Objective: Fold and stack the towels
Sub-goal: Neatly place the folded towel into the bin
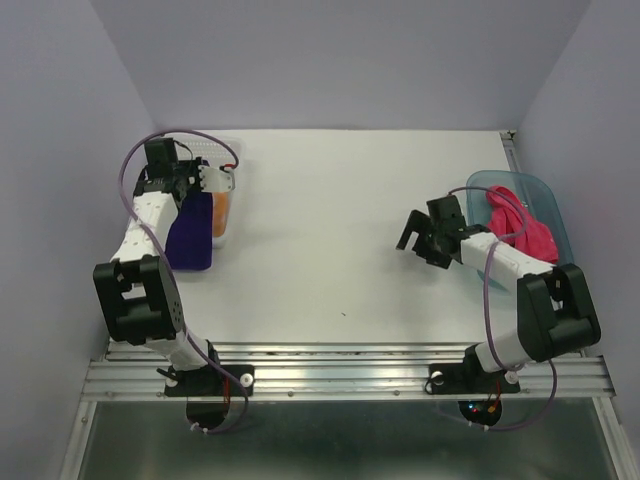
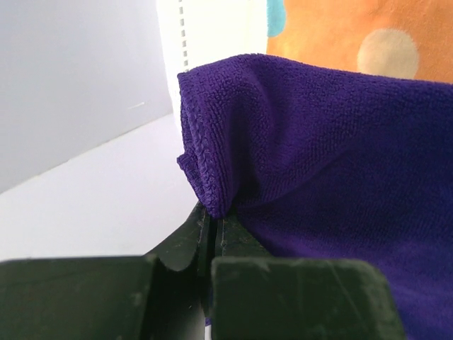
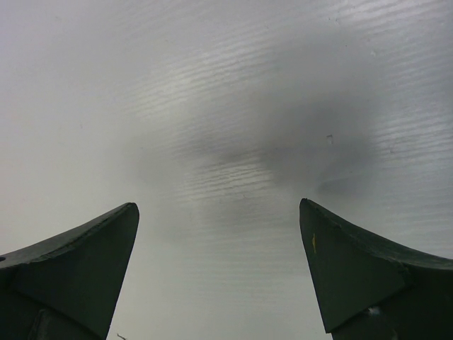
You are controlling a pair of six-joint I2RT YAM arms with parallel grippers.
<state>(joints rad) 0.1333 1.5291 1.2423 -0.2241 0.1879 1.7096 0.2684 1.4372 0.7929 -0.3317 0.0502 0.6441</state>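
Note:
The dark purple towel (image 1: 190, 238) hangs at the left of the table, and my left gripper (image 1: 207, 190) is shut on its top edge. In the left wrist view the left gripper (image 2: 212, 219) has its jaws pressed together on a stitched corner of the purple towel (image 2: 318, 156). Right behind it is the orange towel (image 2: 340, 35) with pale dots, seen from above as an orange towel (image 1: 222, 210) in the basket. The pink-red towel (image 1: 515, 225) lies crumpled in the tub. My right gripper (image 1: 420, 235) is open over bare table, nothing between the right gripper (image 3: 218, 204) jaws.
A clear plastic basket (image 1: 232, 145) stands at the back left, just behind the left gripper. A teal translucent tub (image 1: 545, 195) sits at the right edge beside the right arm. Grey walls close in the table on three sides.

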